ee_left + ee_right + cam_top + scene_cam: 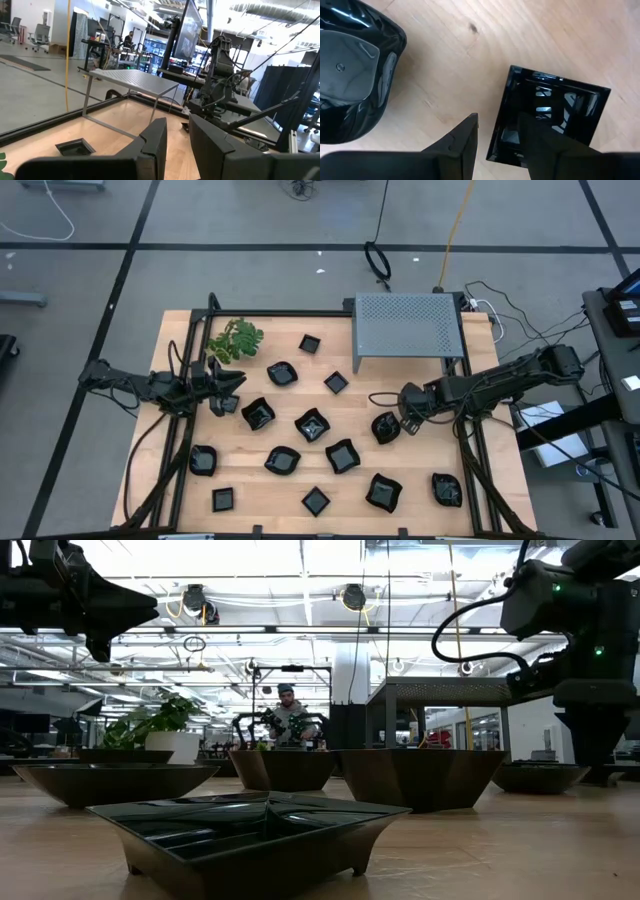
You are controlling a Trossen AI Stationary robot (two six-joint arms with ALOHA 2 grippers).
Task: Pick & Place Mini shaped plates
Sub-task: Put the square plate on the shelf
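Note:
Several glossy black mini plates [312, 424] lie flat and scattered on the wooden table, some square and some rounded. The nearest one looks large in the low view [250, 830]. My right gripper [404, 416] [497, 140] is open and points down at the table's right middle. Its fingers stand on either side of one rim of a square plate [550, 120], with a rounded plate [355, 75] beside it. My left gripper [232, 385] [177, 145] is open by a narrow gap. It is held level above the table's left side, facing right, and holds nothing. My right gripper comes from above at the square plate's rim [502, 125]. One finger [540, 145] is over the plate's hollow and the other [465, 140] over the bare wood outside it. I cannot tell whether either finger touches it. The plate lies flat on the table.
A grey perforated metal shelf [405, 325] [135, 80] stands at the far right of the table. A green leafy plant stands at the far left. Black frame rails run along the table edges. A person [287, 715] stands in the room beyond.

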